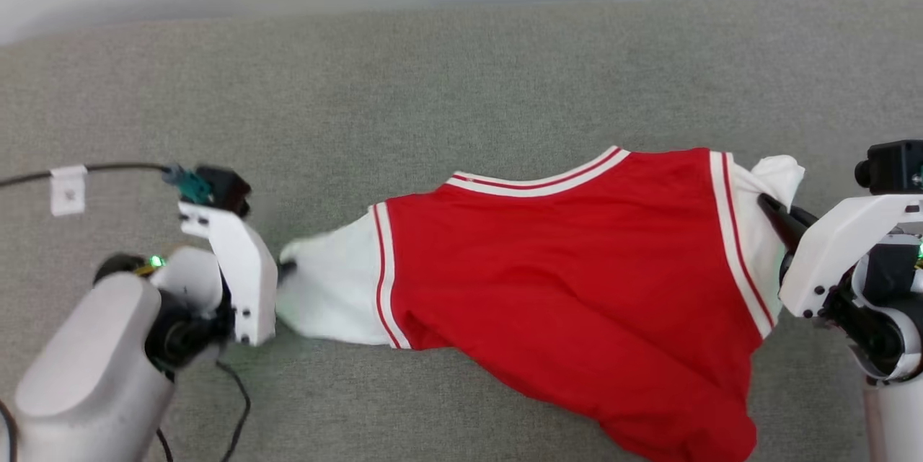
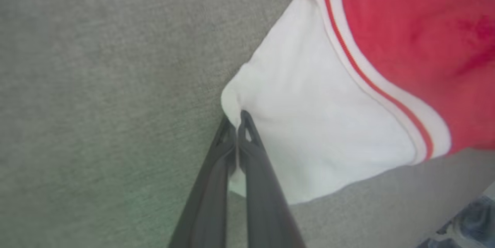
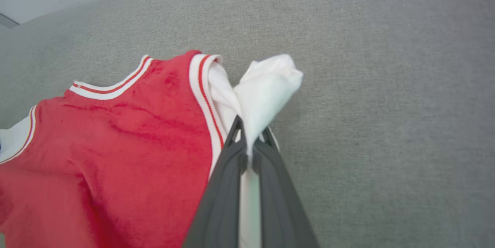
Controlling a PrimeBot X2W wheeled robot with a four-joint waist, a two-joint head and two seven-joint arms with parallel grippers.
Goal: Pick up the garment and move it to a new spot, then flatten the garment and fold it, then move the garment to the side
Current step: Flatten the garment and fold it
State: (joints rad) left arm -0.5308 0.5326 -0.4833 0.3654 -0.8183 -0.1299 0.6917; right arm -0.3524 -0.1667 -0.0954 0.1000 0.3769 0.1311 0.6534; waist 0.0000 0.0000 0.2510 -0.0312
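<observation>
Your left fingers (image 2: 214, 186) are clamped on the garment's (image 1: 562, 267) 9 o'clock sleeve (image 2: 309, 124), right fingers (image 3: 226, 190) on the 3 o'clock one. Both ends held, you can stretch it flat.

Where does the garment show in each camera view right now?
Head view: the garment spans the middle, held between the left gripper and the right gripper.
Left wrist view: upper right, a white sleeve pinched at the fingertips.
Right wrist view: left half, the other white sleeve pinched at centre.
Shared landmark: the striped trim along the sleeve seam on the left gripper's side.
</observation>
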